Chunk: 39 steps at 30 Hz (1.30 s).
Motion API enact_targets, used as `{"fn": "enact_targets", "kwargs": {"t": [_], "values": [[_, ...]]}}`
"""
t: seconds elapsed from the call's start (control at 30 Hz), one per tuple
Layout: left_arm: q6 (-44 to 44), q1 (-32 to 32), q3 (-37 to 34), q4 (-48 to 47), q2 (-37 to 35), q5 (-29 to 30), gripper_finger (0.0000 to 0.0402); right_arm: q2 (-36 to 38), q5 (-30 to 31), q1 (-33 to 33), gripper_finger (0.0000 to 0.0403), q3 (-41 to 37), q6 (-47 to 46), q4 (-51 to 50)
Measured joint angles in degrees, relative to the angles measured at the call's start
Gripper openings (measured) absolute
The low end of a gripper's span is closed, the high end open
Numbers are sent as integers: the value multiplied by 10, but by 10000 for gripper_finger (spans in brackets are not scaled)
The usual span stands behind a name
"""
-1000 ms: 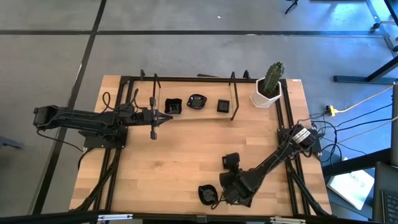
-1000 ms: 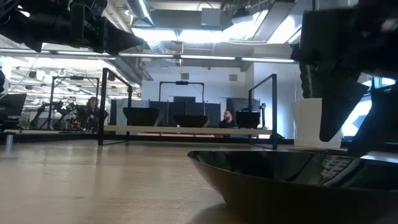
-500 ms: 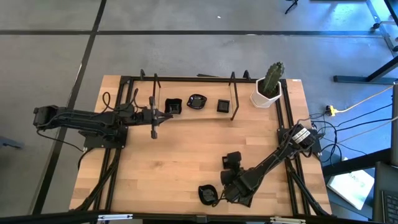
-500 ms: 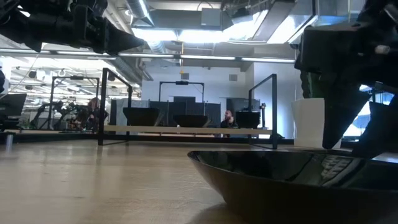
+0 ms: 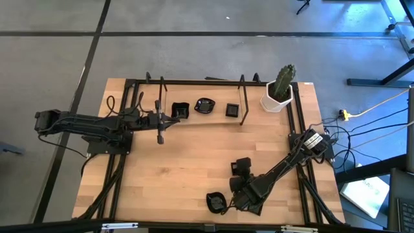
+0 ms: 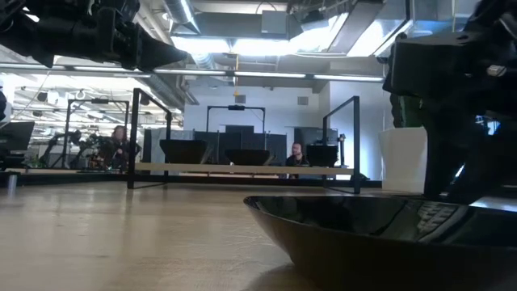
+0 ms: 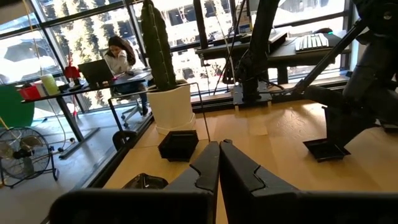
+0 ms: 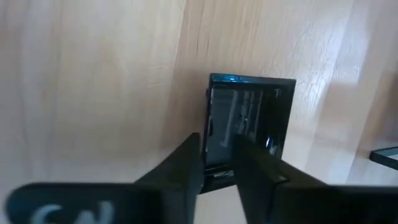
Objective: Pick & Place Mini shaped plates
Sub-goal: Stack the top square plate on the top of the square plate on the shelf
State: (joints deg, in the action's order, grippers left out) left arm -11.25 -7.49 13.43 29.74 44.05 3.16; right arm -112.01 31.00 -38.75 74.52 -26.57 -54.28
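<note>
Three mini shaped plates (image 5: 204, 105) stand in a row inside a black frame at the table's far side. A rounded one (image 5: 216, 202) lies near the near edge and fills the low view's foreground (image 6: 380, 234). A square one (image 8: 252, 124) lies under my right gripper (image 8: 217, 146), which points down at it right of the rounded plate (image 5: 238, 194). My left gripper (image 7: 219, 146) is shut, raised above the table beside the leftmost plate of the row (image 5: 180, 110), touching nothing. My right gripper comes from above, pointing down, at the square plate's side wall (image 8: 211, 124). One finger (image 8: 186, 162) stands outside the wall and the other (image 8: 255, 168) inside the hollow. The plate (image 7: 326, 149) looks flat on the table top under the fingers.
A white pot with a green cactus (image 5: 279, 90) stands at the far right corner. A black tube frame (image 5: 242, 103) with upright posts runs along the far side and down both table edges. Bare wood lies in the table's middle. People sit at desks beyond the table.
In the low view my right gripper has sunk a little toward the table beside the rounded plate. The left arm and the plates have kept still.
</note>
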Motion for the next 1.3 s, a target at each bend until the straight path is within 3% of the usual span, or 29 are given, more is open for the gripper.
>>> {"fn": "enact_targets", "kwargs": {"t": [0.27, 0.6, 0.97, 1.17, 1.3], "values": [[0, 0, 0, 0, 0, 0, 4, 0, 3, 0, 7, 0, 9, 0], [0, 0, 0, 0, 0, 0, 6, 0, 17, -1, 5, 18, 30, -8], [0, 0, 0, 0, 0, -10, 8, 0, 192, -7, 3, 120, 32, -150], [2, 0, 0, 0, 0, -11, 4, 1, 263, 45, 2, 193, 30, -196], [7, 0, 0, 0, 0, -11, 6, 2, 219, 120, 1, 231, 65, -206]]}}
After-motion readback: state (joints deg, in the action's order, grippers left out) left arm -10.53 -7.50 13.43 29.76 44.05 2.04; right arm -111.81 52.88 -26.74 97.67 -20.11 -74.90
